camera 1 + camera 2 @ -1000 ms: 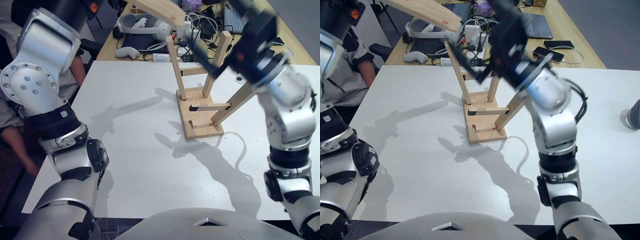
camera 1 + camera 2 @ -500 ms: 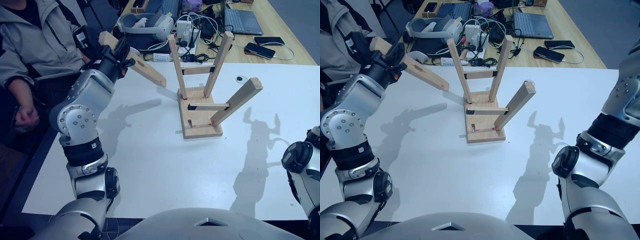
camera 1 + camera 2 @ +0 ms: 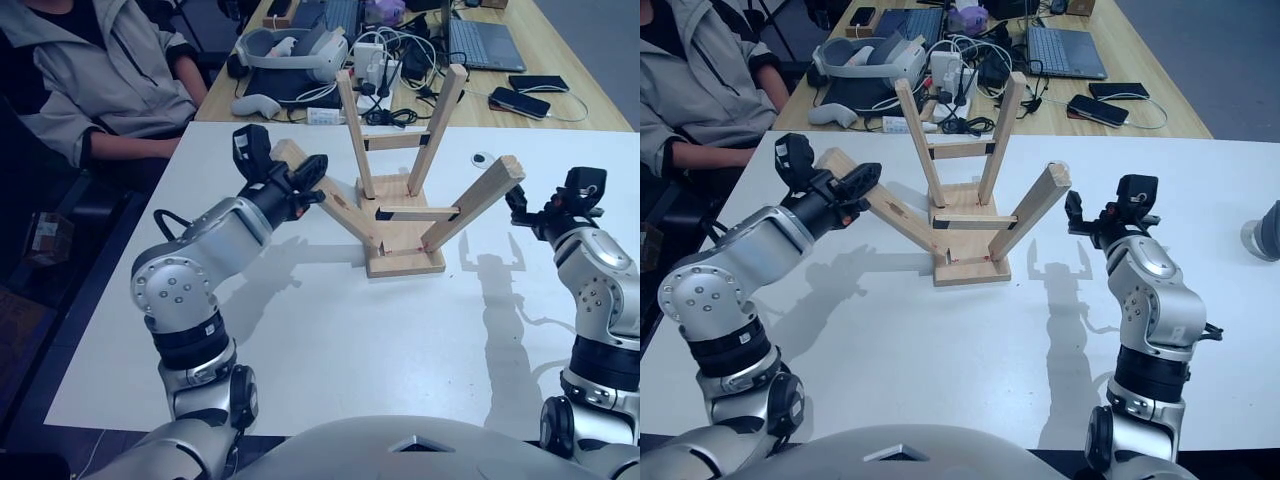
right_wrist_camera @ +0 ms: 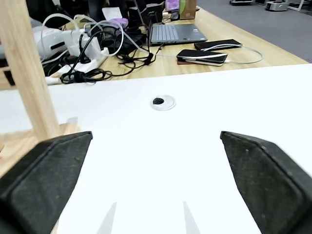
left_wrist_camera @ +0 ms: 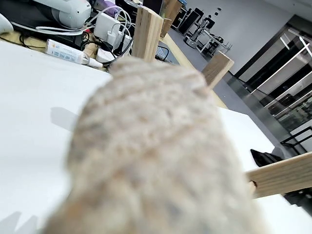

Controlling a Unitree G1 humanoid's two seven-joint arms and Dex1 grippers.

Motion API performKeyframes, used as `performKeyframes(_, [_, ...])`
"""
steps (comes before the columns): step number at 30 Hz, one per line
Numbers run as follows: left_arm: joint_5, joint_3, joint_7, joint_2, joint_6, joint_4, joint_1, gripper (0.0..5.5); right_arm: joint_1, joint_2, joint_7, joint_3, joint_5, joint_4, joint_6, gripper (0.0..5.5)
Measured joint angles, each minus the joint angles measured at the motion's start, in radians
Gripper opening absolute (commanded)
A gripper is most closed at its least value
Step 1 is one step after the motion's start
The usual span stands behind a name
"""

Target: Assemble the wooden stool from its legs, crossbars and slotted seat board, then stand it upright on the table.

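Note:
The slotted seat board lies flat on the white table. Three wooden legs stand up from it: two upright joined by a crossbar, and one slanting right with a second crossbar. My left gripper is shut on a fourth leg, which slants down so its lower end meets the board's near-left corner. That leg's blurred end sits close to the left wrist camera. My right gripper hovers open with nothing in it, just right of the slanting leg; its fingers stand wide apart.
A wooden desk behind the table carries a headset, cables, a laptop and phones. A person sits at the back left. A round cable grommet lies in the tabletop, and a grey object stands at the far right.
My left arm has swung the fourth leg down from high at the left onto the board. The right arm has dropped from above the stool and come up beside the slanting leg.

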Motion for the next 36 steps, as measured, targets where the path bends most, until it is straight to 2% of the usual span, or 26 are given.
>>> performKeyframes(5, [-0.055,0.001,0.187,-0.074,-0.005,-0.009,0.052,1.01,0.001,0.000,0.004,0.007,-0.002,-0.017,0.003,4.88])
performKeyframes(14, [-0.050,0.019,0.323,-0.090,-0.088,-0.004,0.055,1.01,-0.017,0.000,-0.005,0.007,-0.014,-0.017,-0.002,4.88])
performKeyframes(24, [0.011,-0.004,0.207,-0.041,-0.151,0.104,0.005,1.01,-0.031,0.009,-0.008,0.024,-0.031,-0.017,-0.014,4.88])
performKeyframes(36, [0.093,-0.020,0.118,-0.024,-0.191,0.076,0.035,1.01,-0.031,0.012,-0.010,0.023,-0.031,-0.017,-0.029,4.88])
